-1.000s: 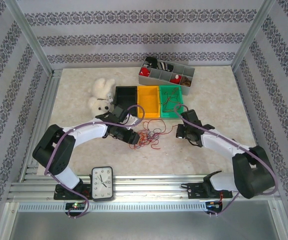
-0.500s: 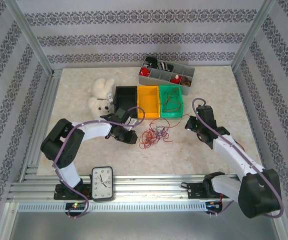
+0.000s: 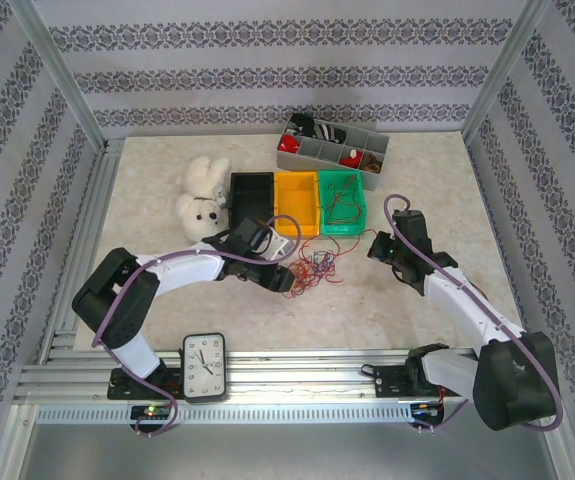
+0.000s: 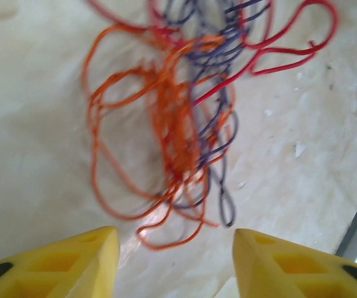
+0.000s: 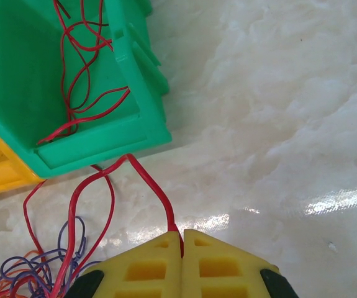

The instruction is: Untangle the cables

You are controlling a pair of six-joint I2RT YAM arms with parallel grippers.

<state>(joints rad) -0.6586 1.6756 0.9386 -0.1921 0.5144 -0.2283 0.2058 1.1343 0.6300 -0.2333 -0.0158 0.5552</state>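
The cables (image 3: 310,266) are lying in a loose tangle on the desk (image 3: 427,190), just near of the yellow bin (image 3: 297,200) and the green bin (image 3: 342,205), between the two arms. In the left wrist view, orange, red and dark purplish strands are looping over one another, with the orange ones bunching thickest at the middle.

The left end effector (image 4: 173,241) is hovering at the left, near edge of the tangle. Its yellow fingers (image 4: 72,261) are standing well apart and gripping nothing, and the lowest orange loop is reaching down to just short of the gap between them.

The right end effector (image 5: 181,234) is sitting to the right of the tangle, near the green bin's near right corner. Its jaws are pressing together on a red strand (image 5: 149,186). That strand is rising from the jaws towards the bin's near wall, then curving back down to the left towards the tangle. Several red wires (image 5: 79,81) are lying inside the green bin.

A black bin (image 3: 251,190) is standing left of the yellow one, with a white plush toy (image 3: 202,195) beside it. A grey organiser (image 3: 332,148) is sitting at the far edge, and a clock (image 3: 204,367) is resting on the near rail by the left arm's base.
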